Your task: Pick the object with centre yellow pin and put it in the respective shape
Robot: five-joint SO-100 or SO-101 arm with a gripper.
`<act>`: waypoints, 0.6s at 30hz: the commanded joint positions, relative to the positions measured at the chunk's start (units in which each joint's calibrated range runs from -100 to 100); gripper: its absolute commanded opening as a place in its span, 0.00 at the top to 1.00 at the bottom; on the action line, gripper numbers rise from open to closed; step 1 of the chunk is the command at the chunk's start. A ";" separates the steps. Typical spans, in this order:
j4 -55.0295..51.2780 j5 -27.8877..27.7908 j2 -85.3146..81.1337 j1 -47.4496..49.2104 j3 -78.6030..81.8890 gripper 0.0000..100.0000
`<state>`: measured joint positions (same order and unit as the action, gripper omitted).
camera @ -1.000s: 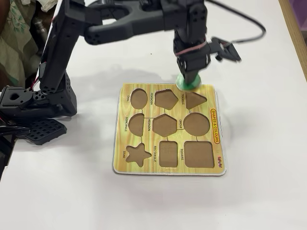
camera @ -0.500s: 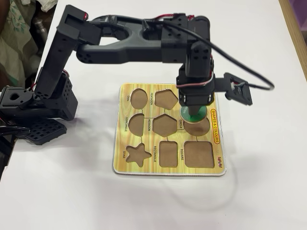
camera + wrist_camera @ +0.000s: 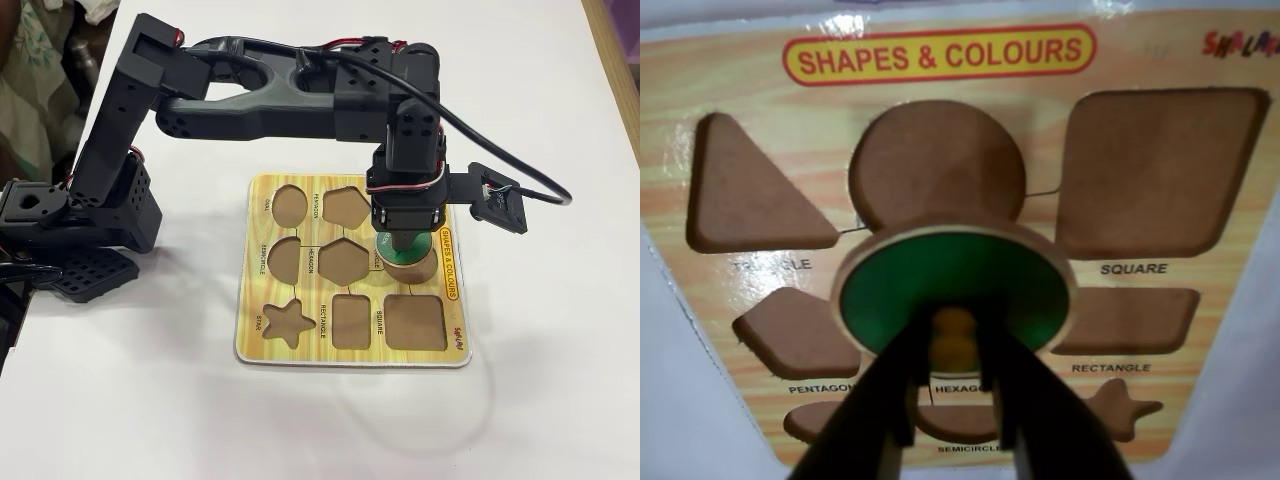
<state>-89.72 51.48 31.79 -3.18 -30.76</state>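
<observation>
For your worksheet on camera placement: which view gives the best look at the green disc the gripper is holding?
The wrist view: the green disc fills the middle, its pale rim and yellow knob clear between the fingers of the gripper, with the round cut-out just beyond. In the fixed view the disc is a small sliver under the gripper.

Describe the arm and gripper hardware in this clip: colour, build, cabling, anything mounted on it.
The arm is all matte black, built of boxy printed links and servo blocks on a black base. Red and white wires show at its joints, and a black cable loops to a small black camera module beside the wrist. The gripper has two slim black fingers. No markings are legible.
</observation>
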 commanded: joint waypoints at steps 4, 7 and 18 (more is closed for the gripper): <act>0.52 0.24 -3.42 0.54 -1.26 0.99; 0.52 0.24 -3.34 2.20 -1.35 0.99; 0.52 0.24 3.11 3.28 -4.95 0.99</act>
<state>-89.72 51.48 35.48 -0.09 -32.10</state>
